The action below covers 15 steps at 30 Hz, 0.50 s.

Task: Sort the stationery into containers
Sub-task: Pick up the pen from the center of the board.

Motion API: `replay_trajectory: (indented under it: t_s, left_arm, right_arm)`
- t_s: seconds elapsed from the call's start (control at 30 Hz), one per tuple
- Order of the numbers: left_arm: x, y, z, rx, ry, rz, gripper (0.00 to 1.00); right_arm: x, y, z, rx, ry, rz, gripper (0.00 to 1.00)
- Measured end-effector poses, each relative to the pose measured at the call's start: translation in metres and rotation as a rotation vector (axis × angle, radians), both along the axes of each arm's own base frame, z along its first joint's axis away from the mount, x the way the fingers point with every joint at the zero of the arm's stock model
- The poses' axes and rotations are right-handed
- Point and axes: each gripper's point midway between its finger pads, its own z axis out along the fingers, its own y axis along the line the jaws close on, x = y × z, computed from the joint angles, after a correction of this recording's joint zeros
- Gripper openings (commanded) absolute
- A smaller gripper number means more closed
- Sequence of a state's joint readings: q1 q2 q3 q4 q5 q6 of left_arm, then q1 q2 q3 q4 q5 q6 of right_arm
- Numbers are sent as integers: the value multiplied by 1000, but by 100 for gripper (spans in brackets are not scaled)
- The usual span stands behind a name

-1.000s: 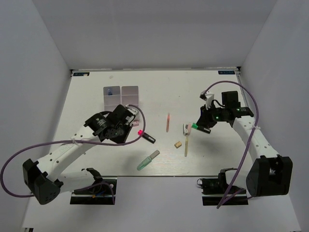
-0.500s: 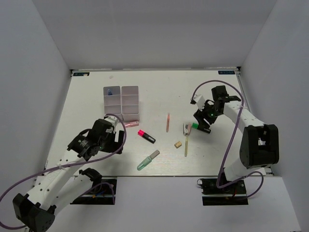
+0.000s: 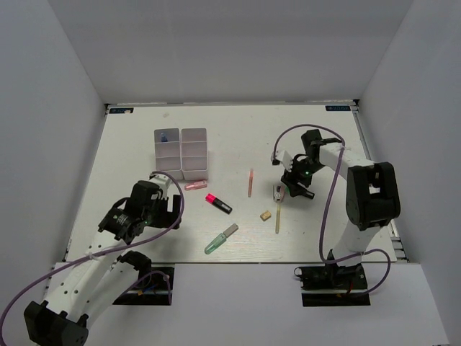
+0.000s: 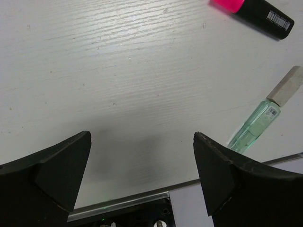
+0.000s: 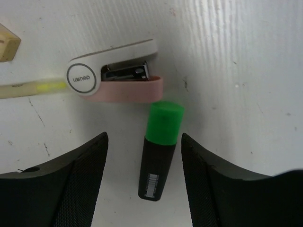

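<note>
Two white containers (image 3: 167, 148) (image 3: 194, 150) stand side by side at the back left, with a blue marker (image 3: 165, 135) in the far compartment of the left one. A pink tube (image 3: 195, 185) lies just in front of them. The red-black marker (image 3: 218, 203) (image 4: 253, 12), pale green marker (image 3: 220, 238) (image 4: 265, 113), orange pencil (image 3: 251, 182), tan eraser (image 3: 266, 215) and wooden pencil (image 3: 278, 213) lie loose on the table. My left gripper (image 4: 142, 177) hangs open over bare table near the front edge. My right gripper (image 5: 144, 175) stands open astride the green-black marker (image 5: 159, 151) (image 3: 297, 191), which lies flat, untouched.
A small white and pink stapler (image 5: 113, 75) (image 3: 278, 192) lies just beyond the green marker's cap, beside the pencil (image 5: 28, 87) and eraser (image 5: 7, 45). The table's metal front edge (image 4: 142, 198) runs right under my left gripper. White walls enclose the table on three sides.
My left arm has pulled back from the containers toward the front edge, jaws now wide open. The right arm has swung in, and its jaws have opened around the green-black marker.
</note>
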State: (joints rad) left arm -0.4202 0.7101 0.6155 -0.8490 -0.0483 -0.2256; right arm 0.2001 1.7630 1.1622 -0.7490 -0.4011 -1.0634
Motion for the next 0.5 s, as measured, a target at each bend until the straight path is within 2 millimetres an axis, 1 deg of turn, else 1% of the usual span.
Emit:
replay_trajectory:
  t_s: [0.1, 0.23, 0.37, 0.43, 0.5]
  left_arm:
    - [0, 0, -1, -7, -2, 2, 99]
    - [2, 1, -1, -11, -11, 13, 99]
    - [2, 3, -2, -13, -12, 20, 99]
    - [2, 3, -1, -15, -19, 21, 99]
    - [2, 3, 1, -18, -26, 21, 99]
  right_arm:
    - [-4, 6, -6, -16, 22, 37, 66]
    - [-2, 10, -10, -58, 13, 70, 64]
    - [1, 6, -19, -137, 7, 93, 63]
    - [3, 3, -20, -181, -10, 105, 63]
    - [5, 2, -21, -214, -21, 121, 59]
